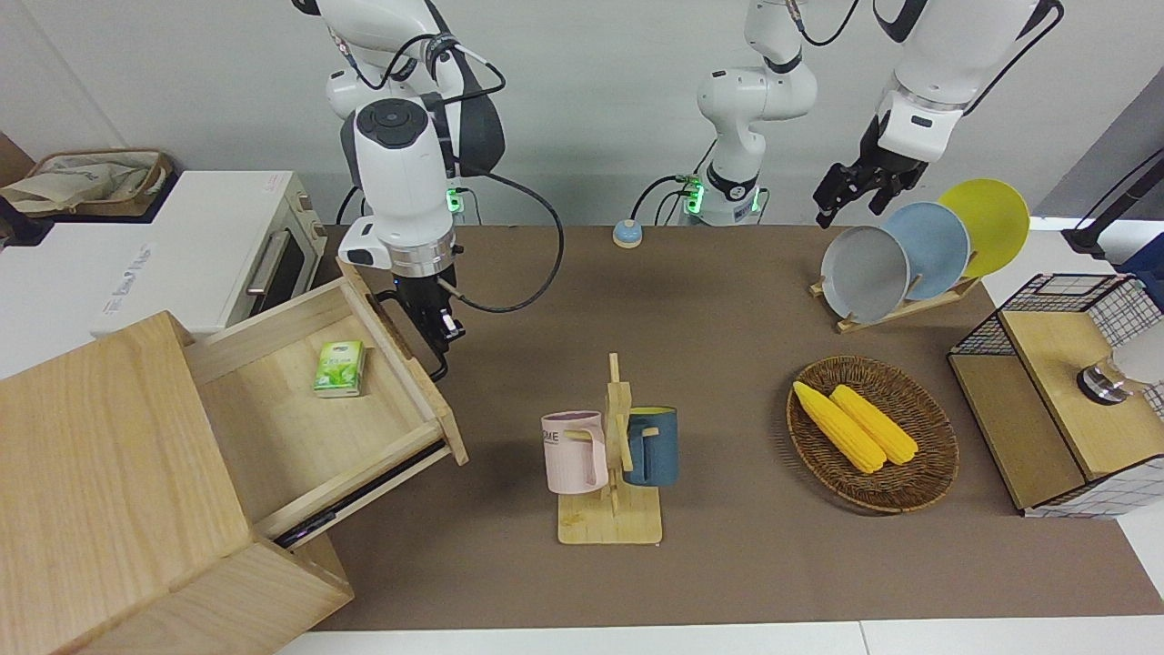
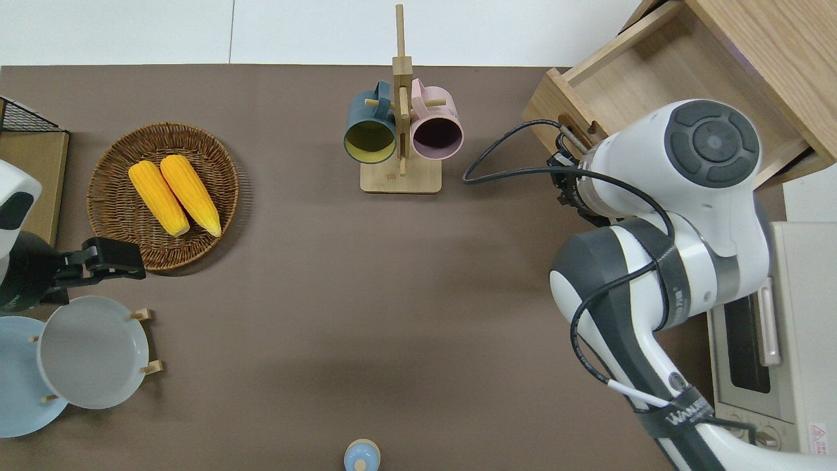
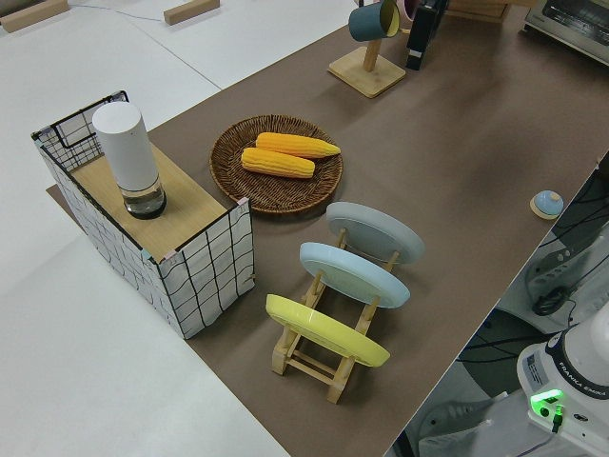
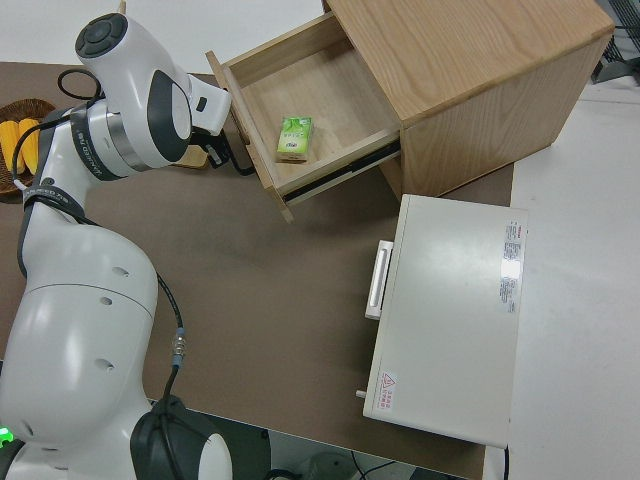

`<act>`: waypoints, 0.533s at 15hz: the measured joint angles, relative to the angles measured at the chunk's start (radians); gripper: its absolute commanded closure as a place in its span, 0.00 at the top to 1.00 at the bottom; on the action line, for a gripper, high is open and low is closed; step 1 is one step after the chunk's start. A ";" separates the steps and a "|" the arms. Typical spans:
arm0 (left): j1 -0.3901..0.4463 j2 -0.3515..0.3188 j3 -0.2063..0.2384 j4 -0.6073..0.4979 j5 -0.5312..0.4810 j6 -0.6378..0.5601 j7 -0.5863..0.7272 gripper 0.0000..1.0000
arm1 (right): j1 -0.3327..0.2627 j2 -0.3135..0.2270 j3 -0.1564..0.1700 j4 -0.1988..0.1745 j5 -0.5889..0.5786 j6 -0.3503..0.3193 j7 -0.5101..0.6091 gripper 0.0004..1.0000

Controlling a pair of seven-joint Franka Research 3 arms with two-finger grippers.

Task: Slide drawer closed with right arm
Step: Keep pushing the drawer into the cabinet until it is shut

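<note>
Drawer [image 1: 309,400] pulled well out of oak cabinet [image 1: 109,473], green packet [image 1: 339,367] inside; right gripper [image 1: 435,341] against drawer front, placed to push; fingers closed; left arm parked.

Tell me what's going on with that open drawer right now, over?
Right claw at drawer front, by handle. Drawer wide open, green packet inside. Left arm parked. Nothing blocking.

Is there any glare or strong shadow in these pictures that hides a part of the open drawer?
Front view: even light, the drawer floor and the green packet inside are plain, with a soft shadow under its front. Overhead view: no glare, but the right arm covers much of the drawer. Right side view: evenly lit, drawer unobstructed.
</note>
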 measured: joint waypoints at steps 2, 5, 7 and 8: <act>0.000 0.000 0.000 0.000 0.000 0.000 0.000 0.99 | -0.021 0.002 0.001 0.000 0.000 0.000 -0.034 0.00; 0.000 0.000 0.000 0.000 0.000 0.000 0.000 0.99 | -0.056 0.003 0.001 0.000 0.000 0.000 -0.091 0.00; 0.000 0.000 0.000 0.000 0.000 0.000 0.000 0.99 | -0.081 0.006 0.001 0.000 -0.001 0.000 -0.129 0.00; 0.000 0.000 0.000 0.000 0.000 0.000 0.000 0.99 | -0.091 0.007 0.001 0.000 -0.002 0.000 -0.138 0.00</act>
